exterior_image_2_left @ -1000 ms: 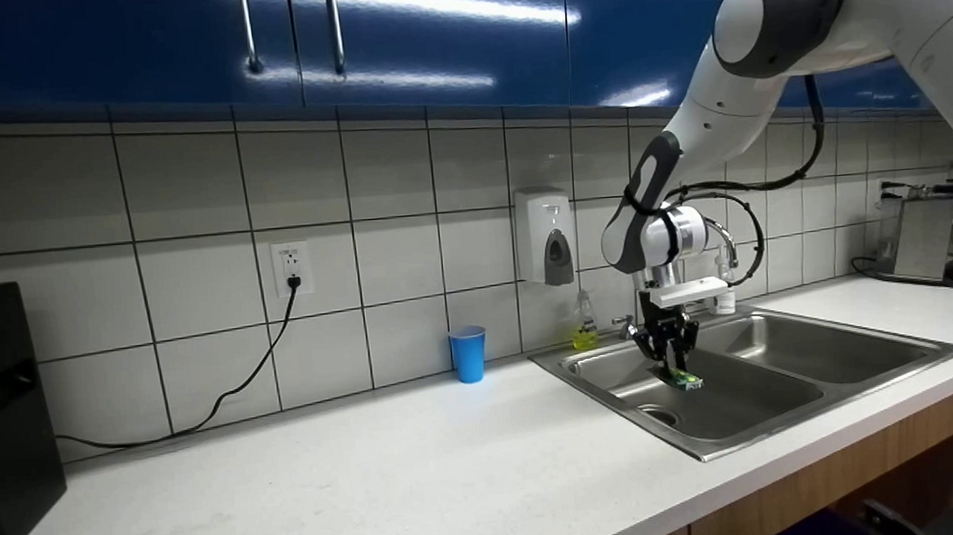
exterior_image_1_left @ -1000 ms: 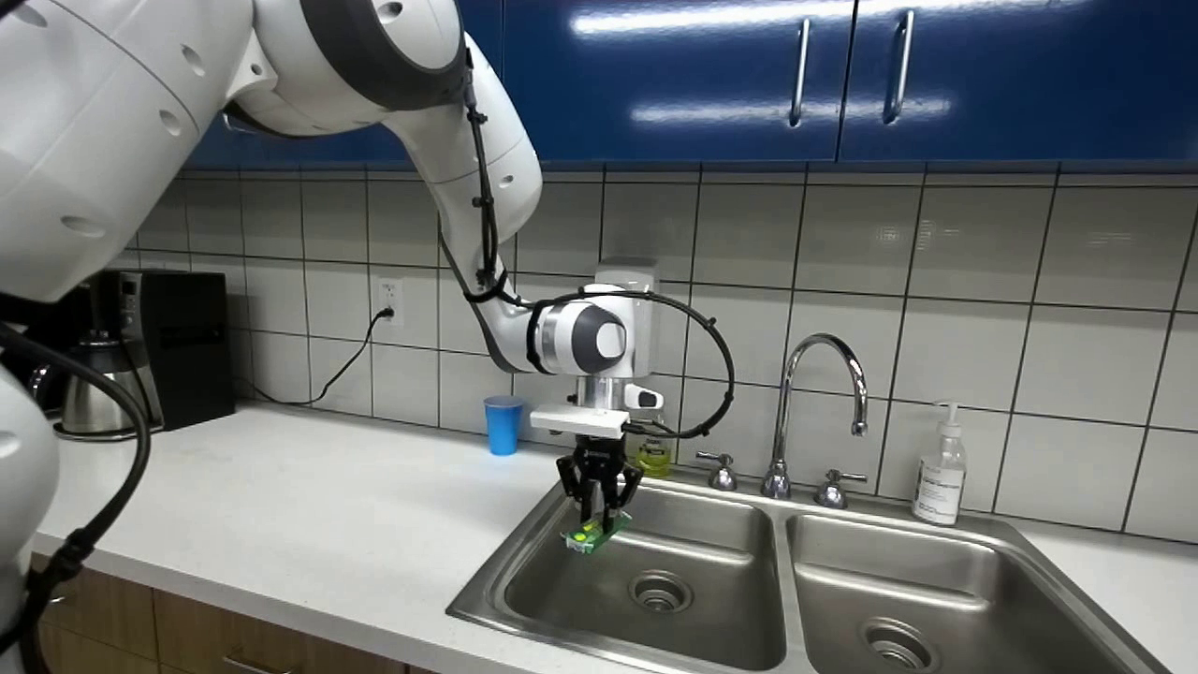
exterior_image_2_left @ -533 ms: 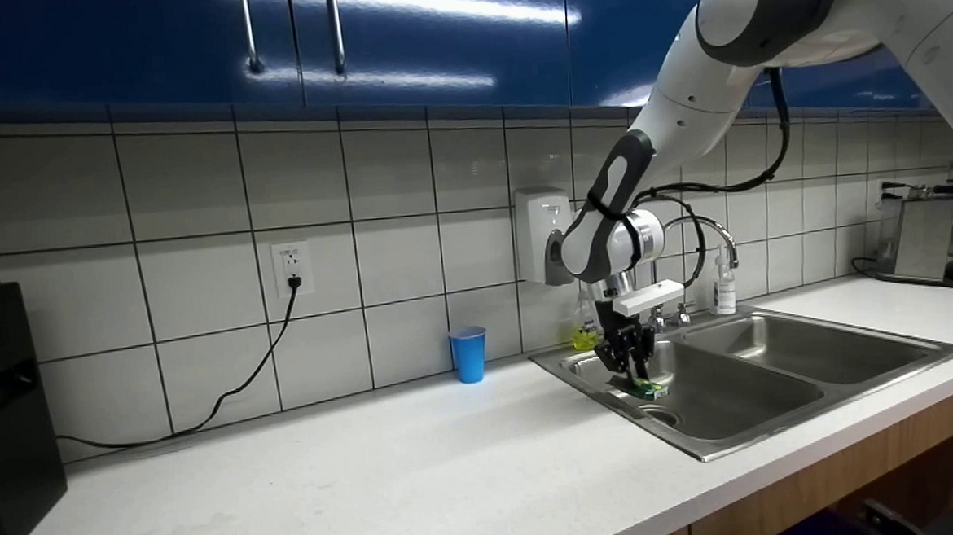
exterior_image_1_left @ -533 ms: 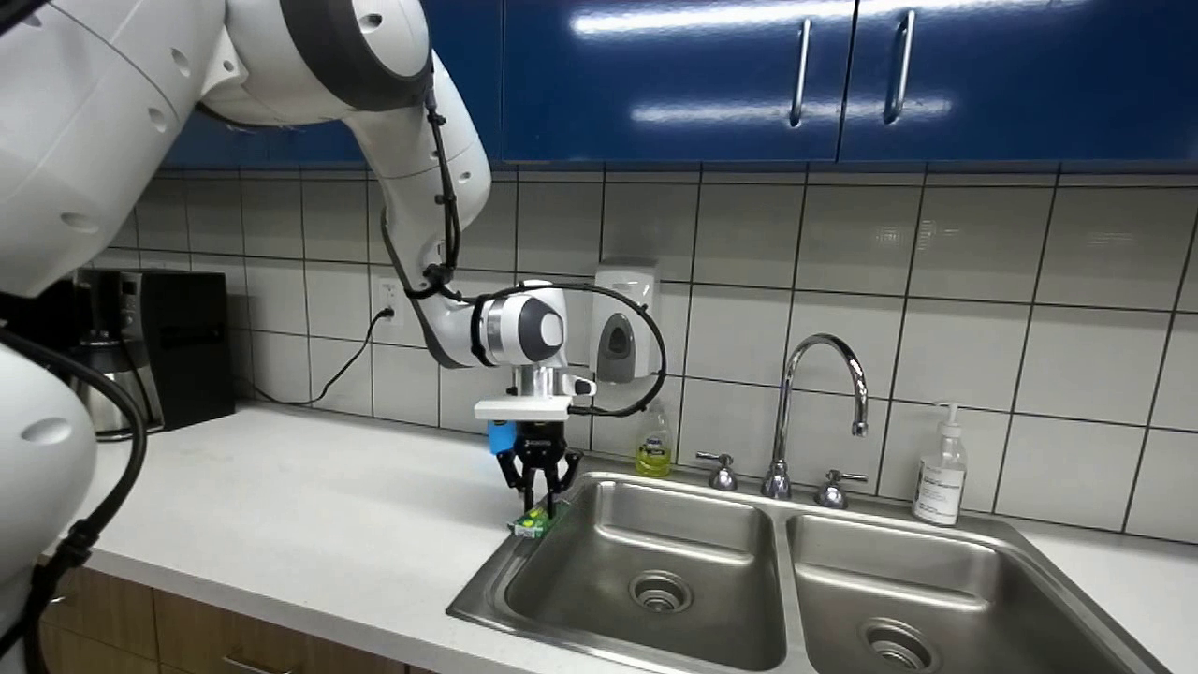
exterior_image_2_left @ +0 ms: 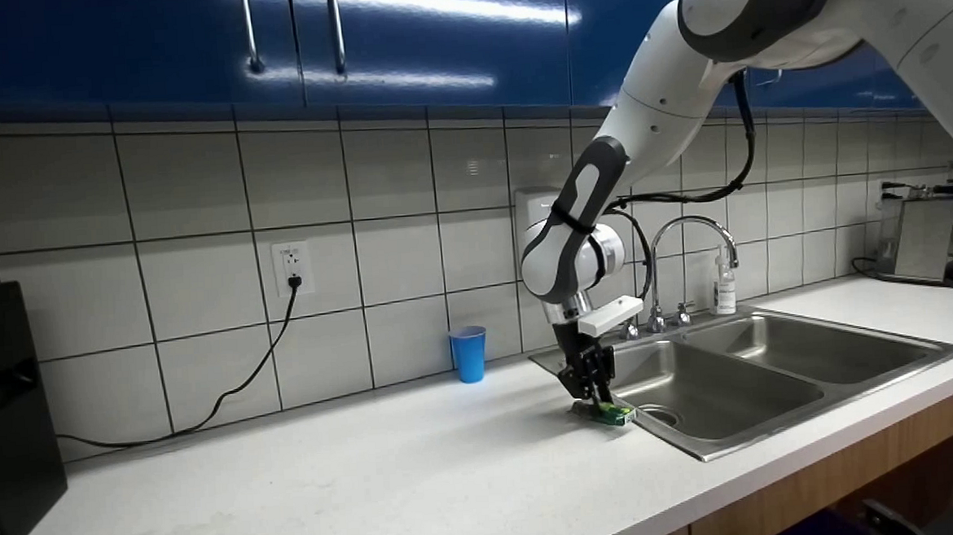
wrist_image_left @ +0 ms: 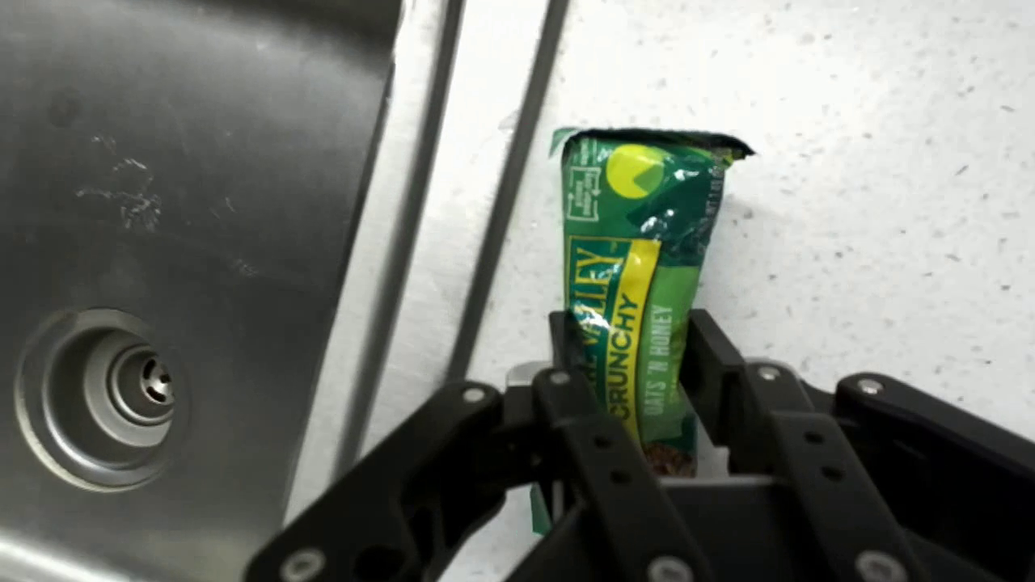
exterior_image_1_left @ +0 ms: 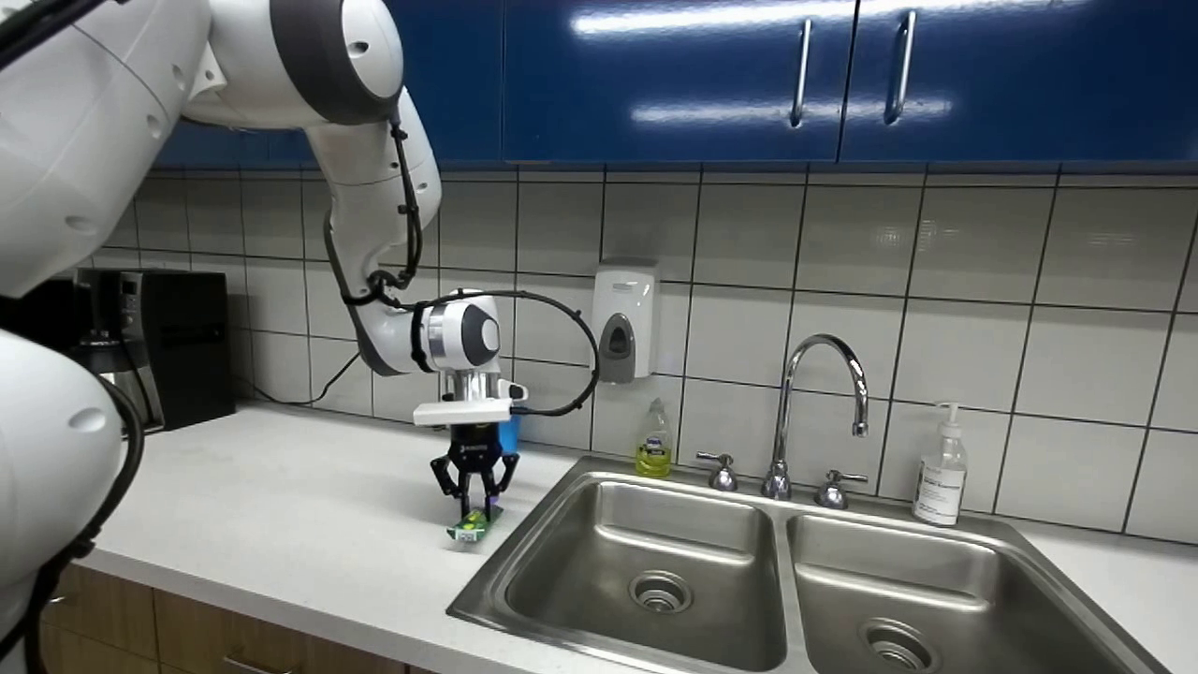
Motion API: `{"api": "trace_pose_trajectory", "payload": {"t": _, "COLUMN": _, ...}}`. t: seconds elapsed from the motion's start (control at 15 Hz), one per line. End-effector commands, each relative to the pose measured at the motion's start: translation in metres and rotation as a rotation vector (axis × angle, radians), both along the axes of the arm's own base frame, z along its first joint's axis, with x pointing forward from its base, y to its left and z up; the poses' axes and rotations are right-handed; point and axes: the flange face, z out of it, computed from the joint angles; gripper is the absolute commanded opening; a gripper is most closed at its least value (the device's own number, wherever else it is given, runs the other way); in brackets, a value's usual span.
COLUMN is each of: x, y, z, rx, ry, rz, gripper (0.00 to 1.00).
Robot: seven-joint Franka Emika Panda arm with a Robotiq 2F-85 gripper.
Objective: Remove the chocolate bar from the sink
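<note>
The granola bar, a flat green packet with a yellow stripe, shows in both exterior views [exterior_image_1_left: 471, 526] [exterior_image_2_left: 611, 414] and in the wrist view [wrist_image_left: 623, 210]. My gripper [exterior_image_1_left: 476, 508], also in an exterior view [exterior_image_2_left: 603, 401] and in the wrist view [wrist_image_left: 631, 331], is shut on the bar across its middle. The fingers hide part of its sides and its near end. The bar is low over the white counter beside the sink [exterior_image_1_left: 794, 608]; I cannot tell if it touches the counter. The sink's rim [wrist_image_left: 404, 291] lies close to the bar's left in the wrist view.
A blue cup [exterior_image_2_left: 469, 355] stands by the tiled wall. A dish soap bottle [exterior_image_1_left: 654, 447], the chrome faucet [exterior_image_1_left: 782, 412] and a pump bottle [exterior_image_1_left: 940, 482] stand behind the sink. A black machine [exterior_image_1_left: 192, 346] stands on the white counter [exterior_image_1_left: 281, 505]. Blue cabinets [exterior_image_1_left: 674, 84] hang above.
My gripper has carried the bar from above the sink basin, across the rim, to over the counter beside it. It now hangs lower, and stays shut on the bar.
</note>
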Motion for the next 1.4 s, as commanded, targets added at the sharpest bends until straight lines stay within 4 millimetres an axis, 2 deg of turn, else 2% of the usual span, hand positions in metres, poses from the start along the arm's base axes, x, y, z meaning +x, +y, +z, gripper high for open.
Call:
{"api": "trace_pose_trajectory", "payload": {"t": 0.0, "x": -0.007, "y": 0.023, "z": 0.0, "rx": -0.004, "ry": 0.023, "rz": 0.09, "gripper": 0.1}}
{"api": "trace_pose_trajectory", "payload": {"t": 0.27, "x": -0.011, "y": 0.037, "z": -0.007, "rx": -0.007, "ry": 0.024, "rz": 0.125, "gripper": 0.1}}
{"api": "trace_pose_trajectory", "payload": {"t": 0.53, "x": -0.016, "y": 0.041, "z": -0.012, "rx": -0.02, "ry": 0.036, "rz": 0.144, "gripper": 0.1}}
{"api": "trace_pose_trajectory", "payload": {"t": 0.6, "x": -0.017, "y": 0.041, "z": -0.013, "rx": -0.023, "ry": 0.039, "rz": 0.148, "gripper": 0.51}}
{"api": "trace_pose_trajectory", "payload": {"t": 0.67, "x": -0.018, "y": 0.042, "z": -0.013, "rx": -0.022, "ry": 0.041, "rz": 0.15, "gripper": 0.62}}
{"api": "trace_pose_trajectory", "payload": {"t": 1.0, "x": -0.026, "y": 0.041, "z": -0.011, "rx": -0.011, "ry": 0.051, "rz": 0.127, "gripper": 0.98}}
{"api": "trace_pose_trajectory", "payload": {"t": 1.33, "x": -0.032, "y": 0.031, "z": 0.005, "rx": 0.009, "ry": 0.033, "rz": 0.089, "gripper": 1.0}}
